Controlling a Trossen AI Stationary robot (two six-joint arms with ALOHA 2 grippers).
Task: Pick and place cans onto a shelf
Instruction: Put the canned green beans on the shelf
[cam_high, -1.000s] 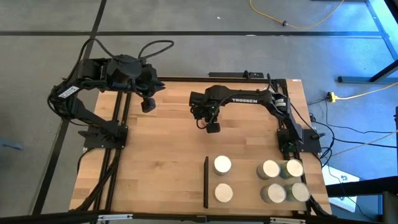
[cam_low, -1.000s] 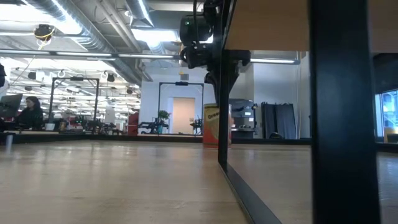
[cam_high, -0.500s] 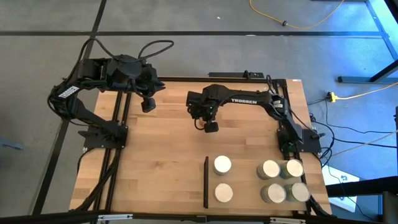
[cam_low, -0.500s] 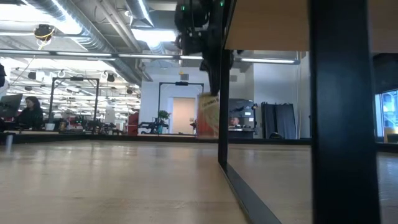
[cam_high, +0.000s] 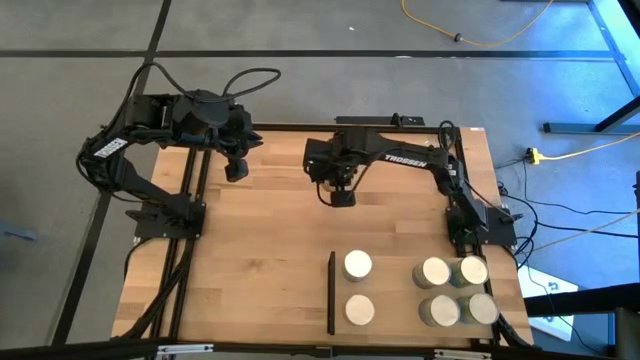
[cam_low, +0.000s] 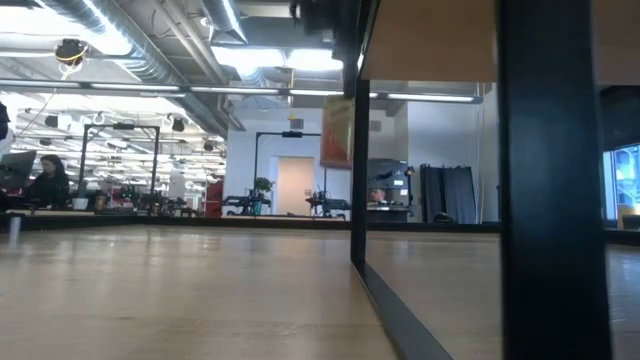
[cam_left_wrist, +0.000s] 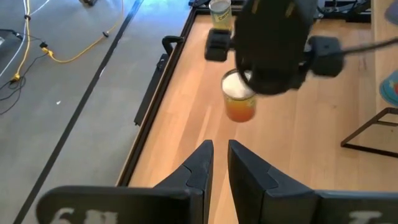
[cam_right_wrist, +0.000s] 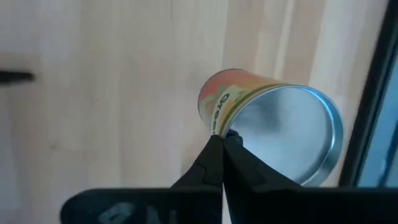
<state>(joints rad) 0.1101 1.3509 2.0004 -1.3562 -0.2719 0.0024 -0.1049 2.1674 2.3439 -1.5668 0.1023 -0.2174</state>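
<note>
Orange-labelled can (cam_right_wrist: 273, 127) is pinched at its rim by the clenched right pincer (cam_right_wrist: 222, 146), hanging tilted below it for carriage.

From above, the right arm (cam_high: 390, 158) covers the orange-labelled can (cam_right_wrist: 249, 118). In the low view that can (cam_low: 337, 132) shows only as an orange strip beside a black post (cam_low: 358, 140), its right side hidden. The left wrist view hides part of the can's (cam_left_wrist: 239, 102) top behind the right gripper (cam_left_wrist: 273, 43). The shelf cans sit clear of cabling.
</note>
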